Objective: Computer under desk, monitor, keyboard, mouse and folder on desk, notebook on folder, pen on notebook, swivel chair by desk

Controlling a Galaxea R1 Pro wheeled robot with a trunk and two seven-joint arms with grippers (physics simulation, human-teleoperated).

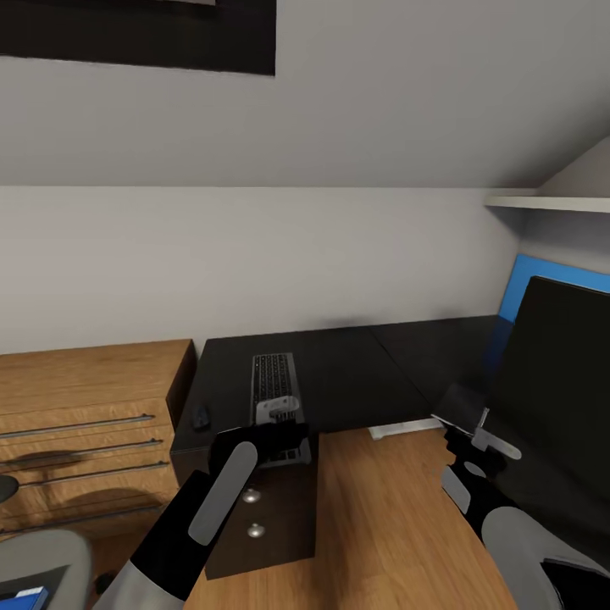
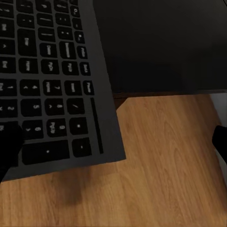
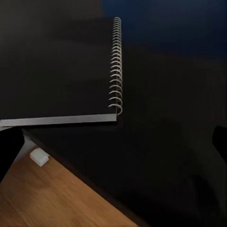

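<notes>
Left claw [image 1: 280,424] hovers open above the keyboard's [image 1: 274,385] near end over the tabletop [image 1: 356,373] edge; right claw [image 1: 468,424], spread, hovers by the notebook [image 3: 61,71].

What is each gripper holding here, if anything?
The left gripper is open, holding nothing, above the slim grey keyboard at its near short end. The right gripper is open by the spiral-bound dark notebook's edge, holding nothing.

Keyboard [image 1: 274,391] and notebook [image 3: 61,71] on black desk [image 1: 356,373].
Mouse [image 1: 201,417] left of keyboard; monitor [image 1: 555,398] right (notebook spiral-bound).
</notes>
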